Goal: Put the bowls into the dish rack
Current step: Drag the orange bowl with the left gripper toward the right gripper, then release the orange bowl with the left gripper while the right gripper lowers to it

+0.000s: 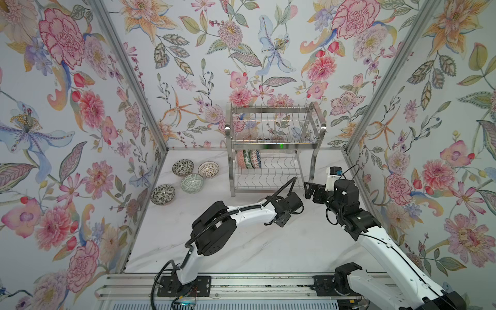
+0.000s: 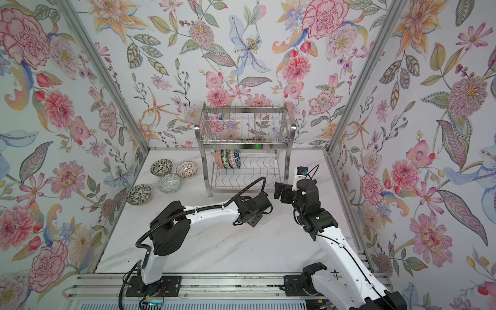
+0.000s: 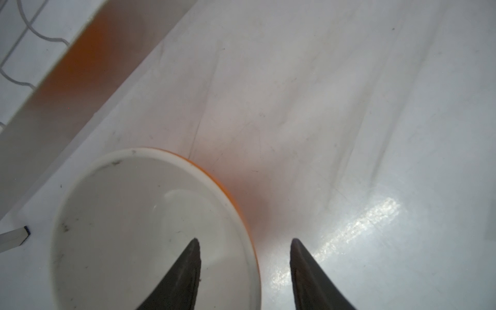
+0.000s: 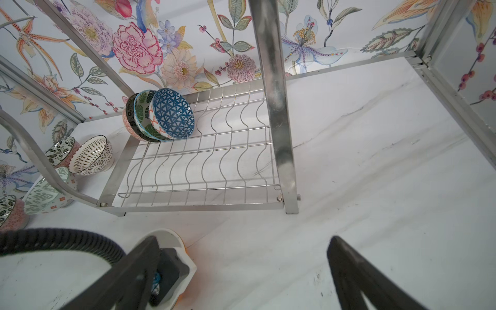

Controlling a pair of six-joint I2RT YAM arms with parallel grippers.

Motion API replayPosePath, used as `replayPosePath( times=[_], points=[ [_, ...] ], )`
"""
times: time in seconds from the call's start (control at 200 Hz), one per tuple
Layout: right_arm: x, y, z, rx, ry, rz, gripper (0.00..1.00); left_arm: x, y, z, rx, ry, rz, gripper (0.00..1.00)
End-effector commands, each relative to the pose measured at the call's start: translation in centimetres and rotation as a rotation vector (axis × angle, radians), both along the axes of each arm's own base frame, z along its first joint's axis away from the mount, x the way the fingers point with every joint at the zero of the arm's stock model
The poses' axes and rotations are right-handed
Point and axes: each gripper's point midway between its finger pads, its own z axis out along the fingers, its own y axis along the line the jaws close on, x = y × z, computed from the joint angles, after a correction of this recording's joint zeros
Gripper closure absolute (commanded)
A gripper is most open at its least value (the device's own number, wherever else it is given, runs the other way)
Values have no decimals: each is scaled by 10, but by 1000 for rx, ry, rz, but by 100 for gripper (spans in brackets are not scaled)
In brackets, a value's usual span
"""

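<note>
Showed a smooth, round cream bowl (image 3: 134, 228), orange outside, lower left on a glossy marbled surface (image 3: 349, 107); found left claw (image 3: 244, 268) part-spread astride its rim, right claw (image 4: 243, 241) spread wide, gripping nothing.

Left wrist view: the cream bowl (image 3: 134, 228) runs off the bottom edge, and the dish rack (image 3: 80, 75) leg at upper left is blurred. In both top views the left arm (image 1: 284, 206) mostly hides that bowl. The right wrist view's left edge cuts a floral bowl (image 4: 6, 208).

Bright, even light. In the left wrist view the white marble table (image 3: 349, 80) carries glare just beside the blurred, round cream ceramic bowl (image 3: 128, 220), orange tint around it.
</note>
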Motion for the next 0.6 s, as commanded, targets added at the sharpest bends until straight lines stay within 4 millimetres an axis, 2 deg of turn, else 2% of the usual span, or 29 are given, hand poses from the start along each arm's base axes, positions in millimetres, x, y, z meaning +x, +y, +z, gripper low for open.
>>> replayPosePath(
  times=[0.0, 0.15, 0.28, 0.315, 0.395, 0.475, 0.5, 0.595],
  points=[
    [-3, -4, -4, 9, 9, -14, 1, 8, 0, 54, -50, -106, 7, 39],
    [-3, -3, -2, 12, 6, -15, 1, 18, 21, 84, -61, -186, 53, 29],
    [-2, 0, -1, 18, 11, 0, 1, 28, 53, 109, -76, -245, 120, 21],
    [-2, 2, -2, 22, 16, 8, 1, 32, 64, 118, -87, -265, 145, 18],
    [-1, 6, -5, 27, 27, 19, 1, 37, 92, 138, -124, -310, 203, 1],
    [0, 13, -11, 25, 40, 33, 1, 44, 122, 151, -155, -345, 265, 1],
    [0, 16, -13, 24, 44, 42, 1, 44, 133, 165, -190, -368, 285, 1],
    [-1, 34, -22, 7, 67, 78, 1, 47, 169, 174, -233, -403, 356, 1]
  ],
)
